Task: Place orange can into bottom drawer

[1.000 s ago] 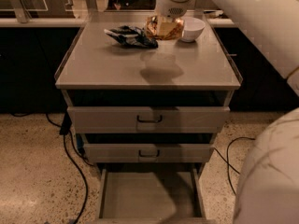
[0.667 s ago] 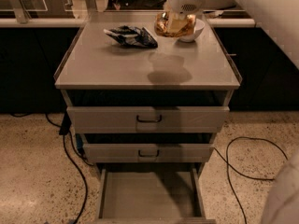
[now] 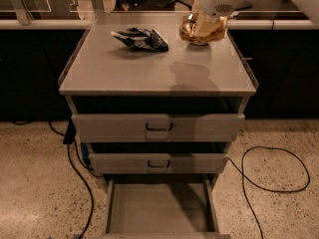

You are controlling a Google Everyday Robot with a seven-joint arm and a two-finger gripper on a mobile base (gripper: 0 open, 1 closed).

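Item: orange can (image 3: 198,32), clamped in the gripper (image 3: 204,25) over the tabletop's (image 3: 149,71) back right corner; bottom drawer (image 3: 149,208) open below the front edge; I should clear that edge, then lower well inside before releasing.

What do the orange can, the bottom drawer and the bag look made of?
The orange can, held by the hand above the cabinet top at its rear: probably thin metal, glossy glints. The bottom drawer: likely painted sheet metal, flat matte grey. The bag: perhaps foil or plastic, crinkled and shiny.
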